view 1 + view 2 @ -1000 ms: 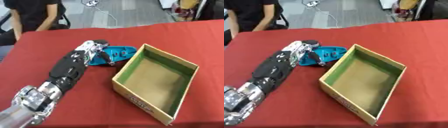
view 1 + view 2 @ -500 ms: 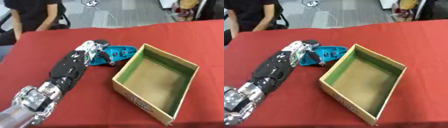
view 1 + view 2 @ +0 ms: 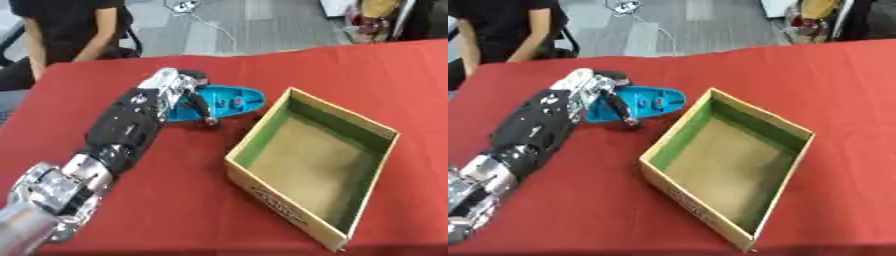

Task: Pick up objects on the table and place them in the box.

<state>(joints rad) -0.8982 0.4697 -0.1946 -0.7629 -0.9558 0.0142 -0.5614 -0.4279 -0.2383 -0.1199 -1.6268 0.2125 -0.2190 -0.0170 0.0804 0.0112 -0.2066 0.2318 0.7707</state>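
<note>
In the left eye view, the left hand (image 3: 173, 90) is lifting a blue toy (image 3: 223, 102) off the red bench (image 3: 175, 200). Its fingers (image 3: 203, 107) are curled over the toy's near part, grasping it. The toy is just beside the far left wall of the cardboard box (image 3: 262, 135).

In the right eye view, the box (image 3: 677, 135) stands open, its inner walls green and its floor brown.
</note>
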